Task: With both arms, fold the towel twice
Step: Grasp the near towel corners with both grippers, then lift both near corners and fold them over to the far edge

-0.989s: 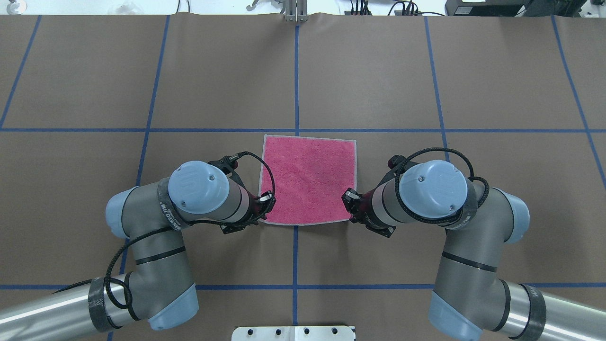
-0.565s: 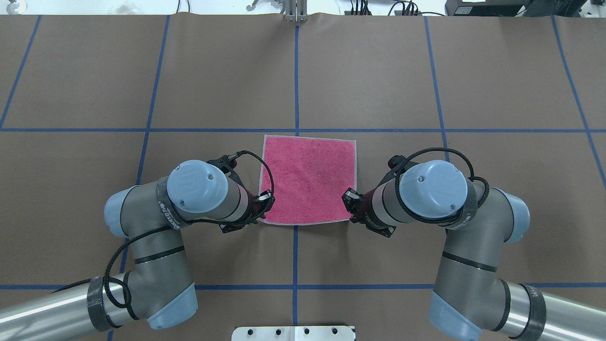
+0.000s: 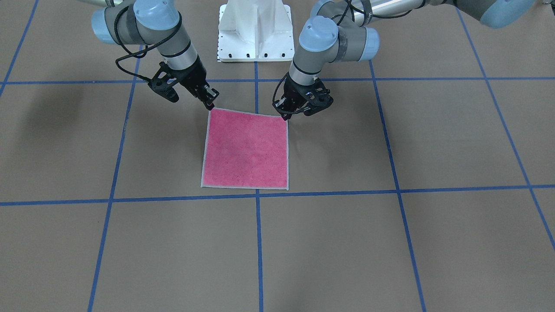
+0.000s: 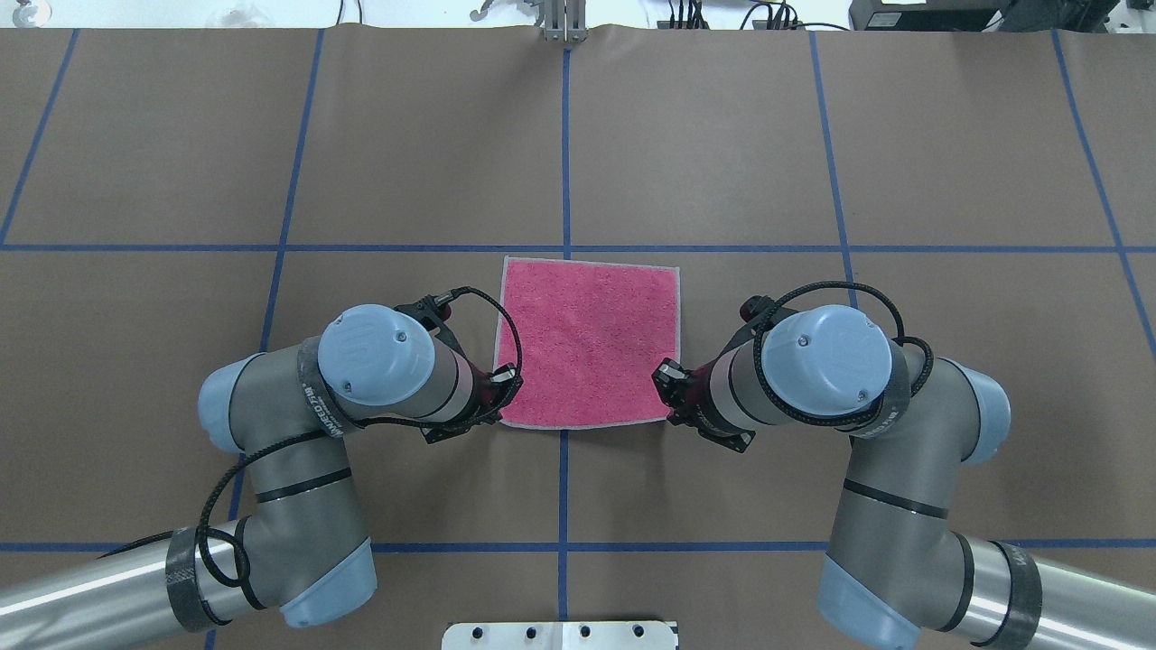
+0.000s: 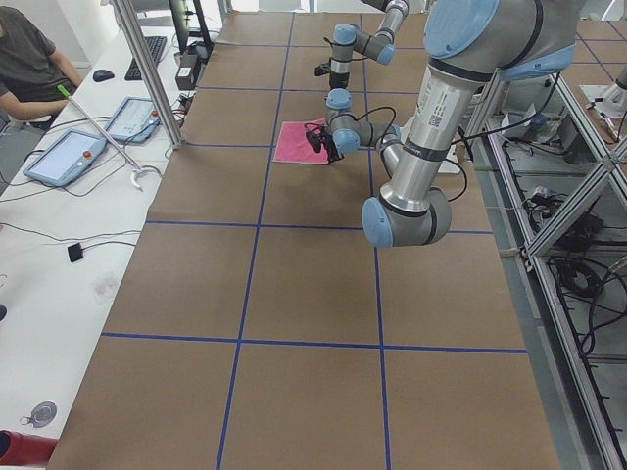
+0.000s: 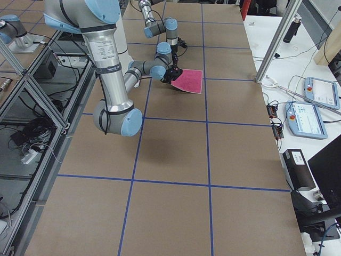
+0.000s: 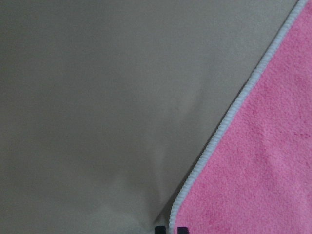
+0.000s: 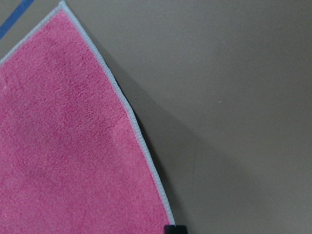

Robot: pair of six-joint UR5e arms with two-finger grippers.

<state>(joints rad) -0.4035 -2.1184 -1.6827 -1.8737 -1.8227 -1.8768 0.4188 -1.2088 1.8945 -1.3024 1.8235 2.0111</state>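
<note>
The towel (image 4: pixel 587 343) lies pink face up on the brown table, its near edge raised at the grippers; it also shows in the front-facing view (image 3: pixel 247 149). My left gripper (image 4: pixel 499 415) is at the towel's near left corner and my right gripper (image 4: pixel 670 415) at its near right corner. In the front-facing view the left gripper (image 3: pixel 286 115) is on the right and the right gripper (image 3: pixel 211 105) on the left. In the left wrist view the fingertips (image 7: pixel 159 229) close on the towel's border (image 7: pixel 234 112). The right wrist view shows a fingertip (image 8: pixel 175 228) at the border's end (image 8: pixel 146 156), with a shadow under that edge.
The white bolted pedestal (image 3: pixel 255 30) stands on the robot's side of the towel. Blue tape lines (image 4: pixel 564 135) divide the table. In the exterior left view a side table holds tablets (image 5: pixel 64 157), and a metal post (image 5: pixel 147 69) stands beside an operator (image 5: pixel 29 59).
My left arm's wrist has shifted very slightly to the left. The towel and the right arm have not visibly moved.
</note>
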